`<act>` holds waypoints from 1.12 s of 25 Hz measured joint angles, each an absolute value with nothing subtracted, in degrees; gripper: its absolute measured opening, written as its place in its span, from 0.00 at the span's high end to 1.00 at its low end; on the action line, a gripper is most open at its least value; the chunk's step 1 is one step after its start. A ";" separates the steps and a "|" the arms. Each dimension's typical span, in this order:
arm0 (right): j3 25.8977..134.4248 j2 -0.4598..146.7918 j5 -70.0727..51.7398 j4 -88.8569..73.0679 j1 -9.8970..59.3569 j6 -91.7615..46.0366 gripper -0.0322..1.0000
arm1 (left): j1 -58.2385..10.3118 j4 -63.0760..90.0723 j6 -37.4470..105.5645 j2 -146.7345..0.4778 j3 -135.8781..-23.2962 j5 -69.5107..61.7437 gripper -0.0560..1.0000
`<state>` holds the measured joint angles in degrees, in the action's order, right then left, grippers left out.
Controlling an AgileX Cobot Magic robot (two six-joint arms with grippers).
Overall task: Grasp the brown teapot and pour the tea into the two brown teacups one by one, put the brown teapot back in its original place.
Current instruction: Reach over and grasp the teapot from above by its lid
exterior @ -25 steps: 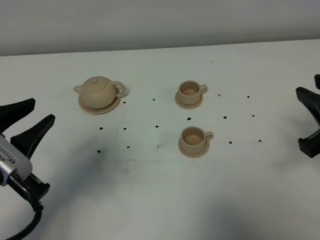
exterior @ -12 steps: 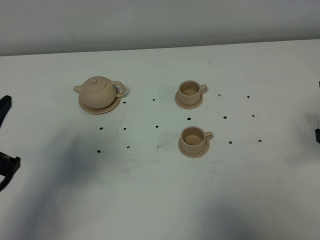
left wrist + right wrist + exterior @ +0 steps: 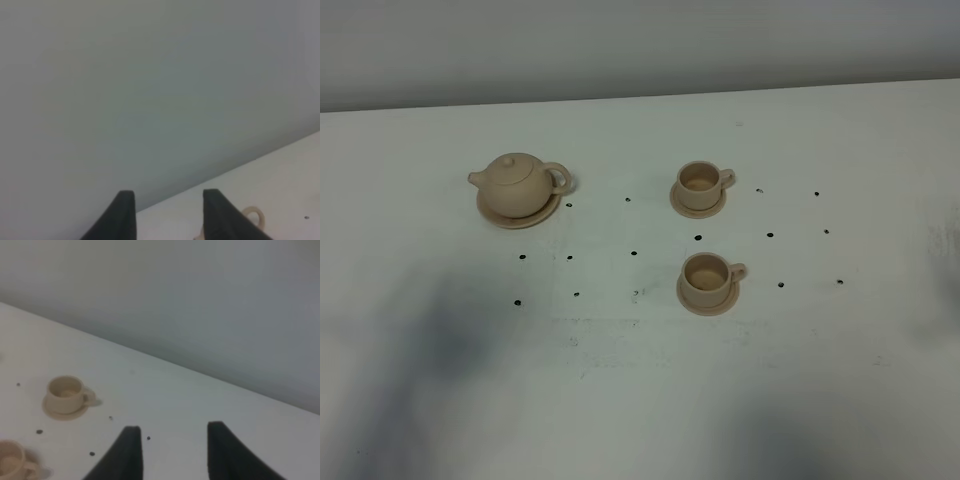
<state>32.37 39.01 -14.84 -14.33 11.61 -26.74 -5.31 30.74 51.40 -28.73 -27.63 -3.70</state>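
The brown teapot (image 3: 520,182) stands lid on upon its wide round saucer (image 3: 516,214), the original place, at the left of the white table. The two brown teacups sit on small saucers to the right, one farther back (image 3: 700,184) and one nearer (image 3: 708,279). Neither gripper shows in the exterior high view. In the left wrist view my left gripper (image 3: 168,193) is open and empty, facing the wall, with a tan loop handle (image 3: 254,216) peeking beside one finger. My right gripper (image 3: 174,427) is open and empty, with one cup (image 3: 65,392) ahead of it and the other (image 3: 10,460) cut by the frame edge.
Small black dots (image 3: 633,252) are scattered over the white table top (image 3: 640,380). A grey wall (image 3: 640,40) rises behind the table's back edge. Soft shadows lie on the table at the near left and far right.
Both grippers have drawn out of the exterior high view, the left one off the left edge and the right one off the right edge. The teapot and cups have not moved.
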 joint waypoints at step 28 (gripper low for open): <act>39.24 18.37 -43.80 7.32 11.77 -0.74 0.66 | -2.84 30.79 50.22 -26.07 -27.63 -4.34 0.65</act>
<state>39.24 18.37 -43.80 7.32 11.77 -0.74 -2.84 30.79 50.22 -26.07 -27.63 -4.34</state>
